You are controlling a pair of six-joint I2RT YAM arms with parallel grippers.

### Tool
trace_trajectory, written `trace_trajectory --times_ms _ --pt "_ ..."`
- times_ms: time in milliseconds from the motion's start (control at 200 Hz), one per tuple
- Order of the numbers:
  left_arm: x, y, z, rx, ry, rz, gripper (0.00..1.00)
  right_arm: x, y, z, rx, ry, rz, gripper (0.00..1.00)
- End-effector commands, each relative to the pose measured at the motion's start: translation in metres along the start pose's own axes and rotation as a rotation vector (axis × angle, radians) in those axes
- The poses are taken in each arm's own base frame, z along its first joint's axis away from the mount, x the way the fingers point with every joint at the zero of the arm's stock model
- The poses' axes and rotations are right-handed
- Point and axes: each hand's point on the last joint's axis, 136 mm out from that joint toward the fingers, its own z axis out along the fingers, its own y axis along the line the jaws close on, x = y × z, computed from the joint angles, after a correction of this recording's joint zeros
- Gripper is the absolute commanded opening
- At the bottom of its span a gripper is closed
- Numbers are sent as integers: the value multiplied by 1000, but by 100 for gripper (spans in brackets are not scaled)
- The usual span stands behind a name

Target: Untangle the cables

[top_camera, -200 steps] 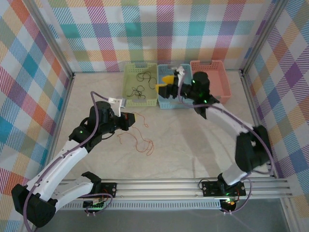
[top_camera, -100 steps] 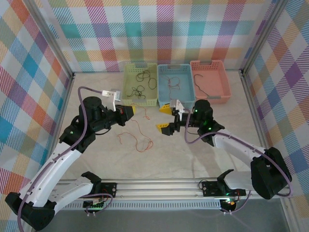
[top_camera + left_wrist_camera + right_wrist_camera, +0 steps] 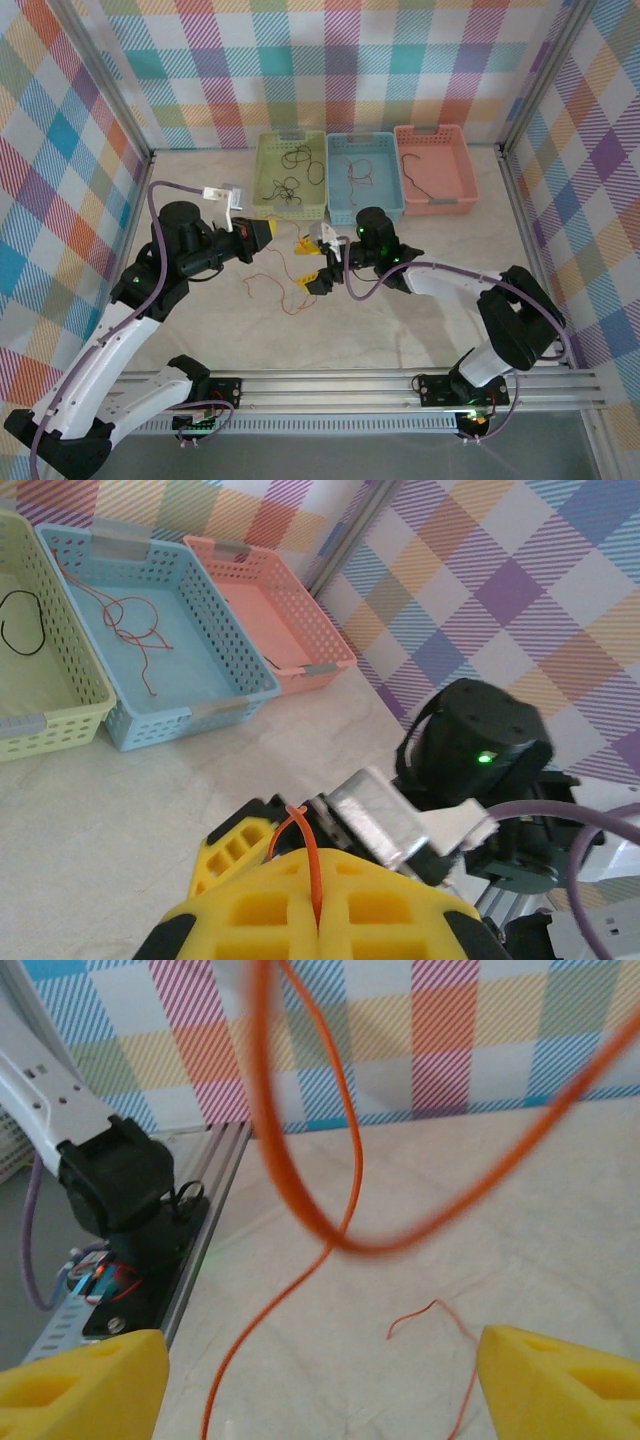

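Mid-table, my left gripper (image 3: 265, 232) pinches the thin red-orange wire (image 3: 313, 865) between its yellow foam pads. The wire trails rightward toward the beige table's (image 3: 420, 320) near edge. My right gripper (image 3: 308, 262) gapes wide around its loop.

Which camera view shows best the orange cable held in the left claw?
The left wrist view: the orange cable sits sharp and close, pinched in the left claw. The top external view gives a faint thin line; the right wrist view, blurred orange loops.
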Motion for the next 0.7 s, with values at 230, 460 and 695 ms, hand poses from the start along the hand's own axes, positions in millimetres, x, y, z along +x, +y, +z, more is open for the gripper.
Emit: trace_trajectory --times_ms 230,460,695 --pt "-17 -13 -19 19 -55 29 0 22 22 21 -173 58 51 52" --pt "-14 -6 -23 -13 -72 36 0 -4 6 16 -37 6 -29 0" --pt "-3 11 -23 -84 -61 33 70 -76 -26 -36 216 -129 -153 0"
